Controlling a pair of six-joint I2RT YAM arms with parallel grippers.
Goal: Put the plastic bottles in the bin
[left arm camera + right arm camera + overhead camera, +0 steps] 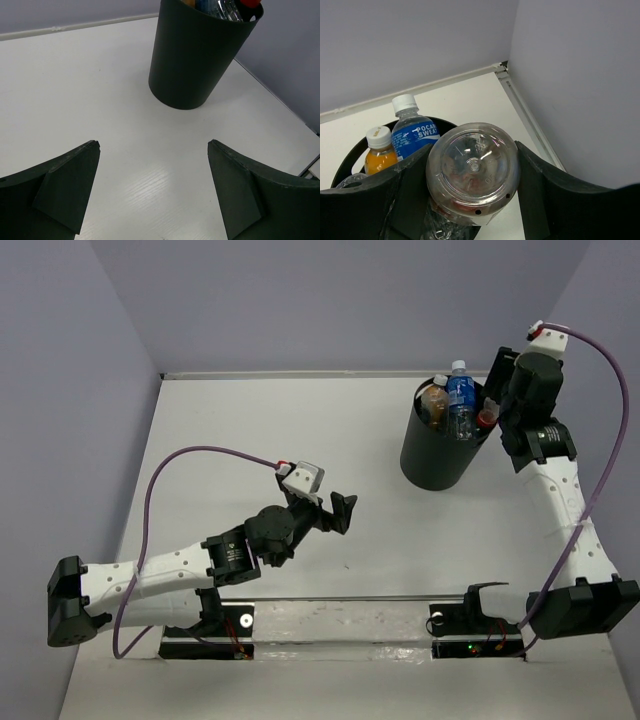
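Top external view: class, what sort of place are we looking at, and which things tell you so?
Probably a robot test cell in a lab: a white table boxed in by plain lilac walls, two cabled robot arms mounted at its near edge, and a black bin of plastic bottles.

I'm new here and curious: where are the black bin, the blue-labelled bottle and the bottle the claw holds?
black bin (435, 462): top view, side wall.
blue-labelled bottle (417, 135): right wrist view, its label.
held bottle (472, 167): right wrist view, its clear base.

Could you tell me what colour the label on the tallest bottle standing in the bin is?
Blue label, white lettering; clearest in the right wrist view.
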